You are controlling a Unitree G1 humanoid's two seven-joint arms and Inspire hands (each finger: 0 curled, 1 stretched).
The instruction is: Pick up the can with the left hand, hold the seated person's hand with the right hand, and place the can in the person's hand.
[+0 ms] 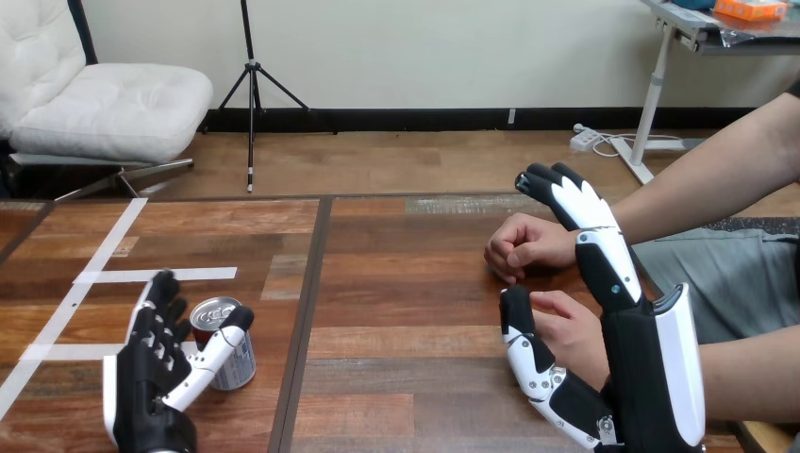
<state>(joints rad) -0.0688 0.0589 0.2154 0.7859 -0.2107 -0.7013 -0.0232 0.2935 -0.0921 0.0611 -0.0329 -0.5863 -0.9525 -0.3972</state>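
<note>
Spotted the small silver drink can with a red rim (224, 344) standing upright near the front left of the brown wooden desk (406, 283), long axis straight up, not lifted yet. Found the black-and-white left hand (151, 377) right on it: fingers standing against the can's left side, thumb bent across its front, not yet closed on it as far as could be made out. Didn't count that as a grip yet.

Saw the right hand (651, 377) well apart at the desk's right, fingers straight and spread from the thumb, clasping nothing. Noticed the person's nearer hand (577, 330) lying in that gap between thumb and fingers, with the person's other hand (524, 245), a loose fist, just beyond. Couldn't tell whether thumb and nearer hand actually touched.

Reckoned it all hinged on one thing: can far left, receiving hand far right. So probably needed a lift and a long carry rightward across the desk, kept upright.
</note>
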